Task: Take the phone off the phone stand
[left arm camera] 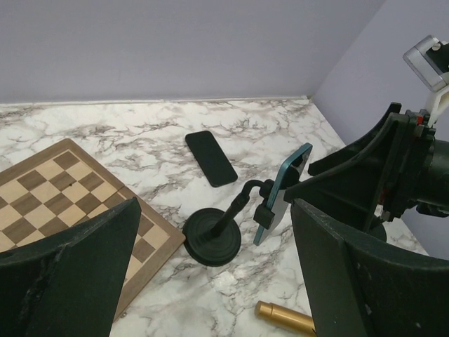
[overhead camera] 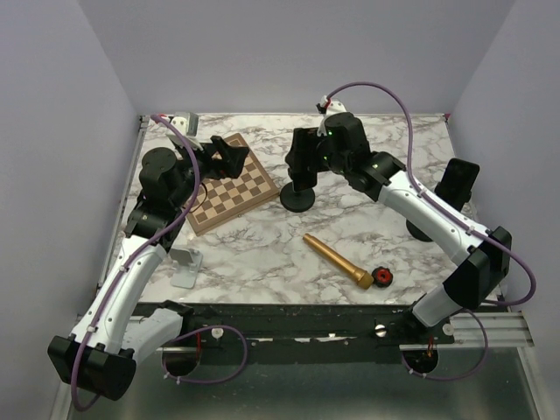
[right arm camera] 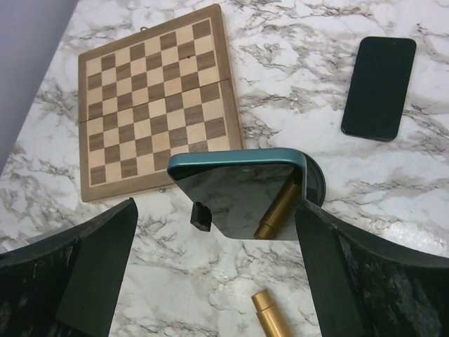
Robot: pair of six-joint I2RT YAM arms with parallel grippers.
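The teal-cased phone (right arm camera: 238,193) sits in the black round-based stand (left arm camera: 212,242) near the middle of the marble table (overhead camera: 262,254). The right gripper (right arm camera: 216,232) straddles it, jaws spread (nothing gripped yet). It should close squarely on both side edges, then lift straight. The left gripper (overhead camera: 226,153) hangs open.

Even, bright light — soft shadows, near fingers blurred.

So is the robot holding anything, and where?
Nothing yet. The right gripper has open fingers flanking the phone in the phone stand; the left gripper is open too.
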